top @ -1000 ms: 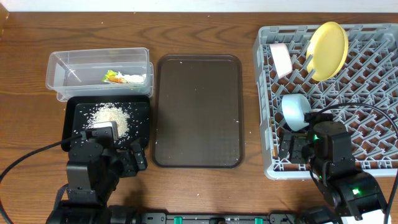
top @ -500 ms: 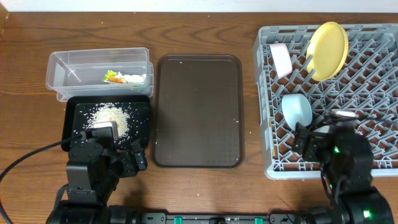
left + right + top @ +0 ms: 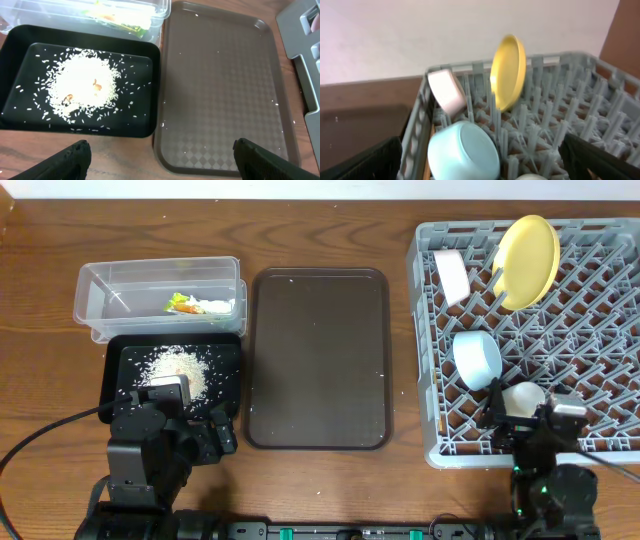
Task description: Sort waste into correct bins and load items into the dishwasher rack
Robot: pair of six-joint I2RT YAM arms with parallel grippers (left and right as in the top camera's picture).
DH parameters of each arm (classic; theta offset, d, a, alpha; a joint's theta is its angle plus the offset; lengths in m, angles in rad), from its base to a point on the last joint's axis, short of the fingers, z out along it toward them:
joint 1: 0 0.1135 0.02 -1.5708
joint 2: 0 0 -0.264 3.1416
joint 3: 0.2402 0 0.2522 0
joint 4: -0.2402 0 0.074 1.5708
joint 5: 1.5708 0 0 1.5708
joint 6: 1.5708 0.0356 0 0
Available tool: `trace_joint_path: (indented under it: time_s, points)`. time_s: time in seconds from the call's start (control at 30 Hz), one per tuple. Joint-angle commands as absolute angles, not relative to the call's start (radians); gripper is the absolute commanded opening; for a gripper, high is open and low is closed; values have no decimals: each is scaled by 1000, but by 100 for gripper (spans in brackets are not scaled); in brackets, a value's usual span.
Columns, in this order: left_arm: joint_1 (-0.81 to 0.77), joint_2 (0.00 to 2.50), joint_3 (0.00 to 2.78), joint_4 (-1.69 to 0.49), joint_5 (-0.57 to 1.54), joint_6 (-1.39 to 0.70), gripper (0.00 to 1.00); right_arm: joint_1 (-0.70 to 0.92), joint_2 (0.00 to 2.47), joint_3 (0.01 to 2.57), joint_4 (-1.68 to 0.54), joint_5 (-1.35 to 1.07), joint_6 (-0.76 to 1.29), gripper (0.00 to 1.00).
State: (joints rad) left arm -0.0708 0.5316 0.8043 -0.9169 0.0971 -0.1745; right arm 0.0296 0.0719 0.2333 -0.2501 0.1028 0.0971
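The grey dishwasher rack (image 3: 600,330) holds the yellow plate (image 3: 527,248) upright, the white bowl (image 3: 451,275), the light blue bowl (image 3: 477,358) on its side and the small pale cup (image 3: 522,398). My right gripper (image 3: 530,425) is open and empty at the rack's front edge, just short of the cup. The right wrist view shows the plate (image 3: 508,70), white bowl (image 3: 447,90), blue bowl (image 3: 465,152) and the cup's rim (image 3: 532,177). The wrapper (image 3: 190,305) lies in the clear tub (image 3: 100,290). Rice (image 3: 180,368) lies in the black tray (image 3: 118,355). My left gripper (image 3: 172,418) is open and empty at the black tray's front edge. I cannot make out the chopsticks.
The dark brown serving tray (image 3: 318,360) lies between the bins and the rack, with a few stray grains on it. The left wrist view shows it (image 3: 225,90) beside the black tray (image 3: 150,125).
My right gripper has moved right and slightly up from beside the blue bowl toward the pale cup. The pale cup now shows uncovered in the rack. The left arm has not moved.
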Motion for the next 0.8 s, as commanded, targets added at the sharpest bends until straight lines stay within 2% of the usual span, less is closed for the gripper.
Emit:
trace_joint_path:
  time_s: [0.0, 0.17, 0.4, 0.77]
  points:
    - [-67, 528, 796, -919, 78, -161, 93, 18, 5, 139, -152, 93, 81, 99]
    - [-67, 528, 796, -919, 78, -161, 93, 10, 5, 4, 71, 93, 75, 99]
    - [-67, 528, 796, -919, 78, -161, 93, 3, 5, 5, -72, 36, -69, 99]
    - [-67, 528, 796, -919, 78, -161, 93, -3, 5, 6, -74, 22, -68, 99]
